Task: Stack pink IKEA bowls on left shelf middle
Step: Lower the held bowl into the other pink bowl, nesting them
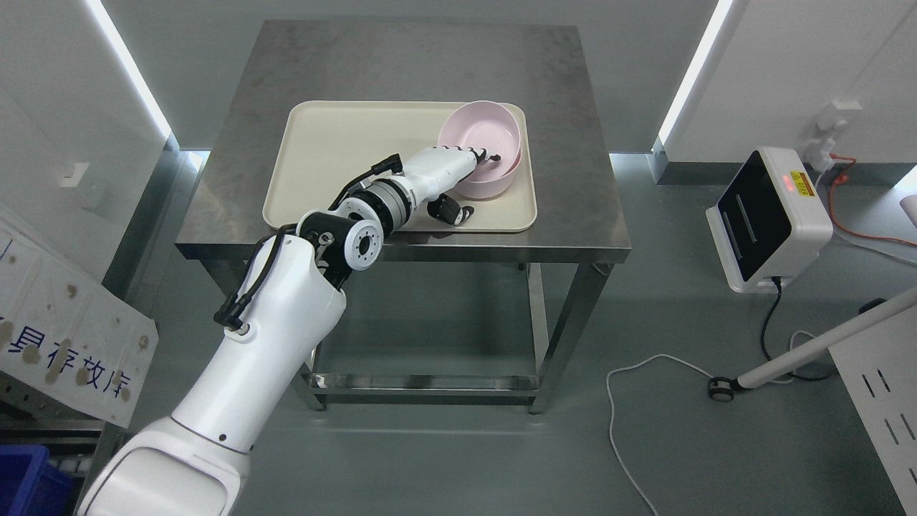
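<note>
Gripping rim of pink bowls [478, 147]: left robot hand [469, 168], fingers inside, thumb beneath | bowls nested, tilted, at tray's [337, 165] right end | tray on steel desk [401, 64]

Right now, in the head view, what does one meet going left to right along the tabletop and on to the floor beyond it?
Bare part of the cream tray → left hand, its fingers over the rim of the pink bowls → pink bowls → steel table edge → white device with a black screen on the floor.

Qty: 2 pink bowls [478, 136], nested; 1 tray [337, 150]; 1 steel table [401, 64]; 1 robot hand [458, 168]; 1 white device [770, 218], right.
</note>
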You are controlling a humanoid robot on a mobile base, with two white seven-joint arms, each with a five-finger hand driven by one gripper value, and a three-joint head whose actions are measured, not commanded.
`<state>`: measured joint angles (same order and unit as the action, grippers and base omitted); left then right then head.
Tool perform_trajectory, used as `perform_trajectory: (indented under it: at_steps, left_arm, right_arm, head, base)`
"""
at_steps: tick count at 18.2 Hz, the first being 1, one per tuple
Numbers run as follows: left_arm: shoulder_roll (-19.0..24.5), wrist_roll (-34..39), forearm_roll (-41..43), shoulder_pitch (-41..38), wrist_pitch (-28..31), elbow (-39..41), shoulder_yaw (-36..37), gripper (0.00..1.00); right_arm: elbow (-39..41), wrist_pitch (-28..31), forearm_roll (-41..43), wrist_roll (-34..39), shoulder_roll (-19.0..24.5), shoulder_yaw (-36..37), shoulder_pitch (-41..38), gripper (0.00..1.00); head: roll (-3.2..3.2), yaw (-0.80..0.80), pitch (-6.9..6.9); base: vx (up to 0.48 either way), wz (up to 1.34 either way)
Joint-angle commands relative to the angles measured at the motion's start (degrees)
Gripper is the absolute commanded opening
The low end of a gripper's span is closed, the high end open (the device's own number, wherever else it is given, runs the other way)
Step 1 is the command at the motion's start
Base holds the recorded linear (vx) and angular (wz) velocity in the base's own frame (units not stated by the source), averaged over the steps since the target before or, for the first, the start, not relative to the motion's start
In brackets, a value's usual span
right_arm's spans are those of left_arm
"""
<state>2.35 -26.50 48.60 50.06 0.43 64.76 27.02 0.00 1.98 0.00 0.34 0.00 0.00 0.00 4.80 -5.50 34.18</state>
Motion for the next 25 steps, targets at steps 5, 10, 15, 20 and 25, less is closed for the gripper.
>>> perform_trajectory:
  at_steps: [5,10,15,20,25]
  left_arm:
    - [-1.35,-1.10,0.18,1.70,0.10,-1.66,-0.65,0.67]
    - [-1.35,-1.10,-0.08,2.15,-0.08,-1.66,-1.26,0.52]
    - [-1.35,-1.02,-0.43,2.15,-0.78,-1.66,-1.62,0.36]
    - [-1.35,-0.84,-0.52,2.06,-2.53,-1.66,-1.88,0.20]
    - [-1.35,-1.28,-1.05,0.75,-12.11,-1.75,-6.01,0.00]
  right_arm:
    - [1.93,0.04,0.00,0.01,-1.00,0.70,-1.67,1.00]
    - [1.93,0.05,0.00,0.01,-1.00,0.70,-1.67,1.00]
    - [1.93,-0.04,0.00,0.01,-1.00,0.62,-1.67,1.00]
    - [1.93,0.05,0.00,0.01,-1.00,0.62,-1.67,1.00]
    - [1.93,-0.04,0.00,0.01,-1.00,0.70,-1.67,1.00]
  head:
    - [0.00,0.00,0.00]
    - [0.00,0.00,0.00]
    - [0.00,0.00,0.00]
    - [0.00,0.00,0.00]
    - [0.00,0.00,0.00]
  base:
    - [0.000,0.00]
    - [0.000,0.00]
    - [0.000,0.00]
    - [0.000,0.00]
    - [0.000,0.00]
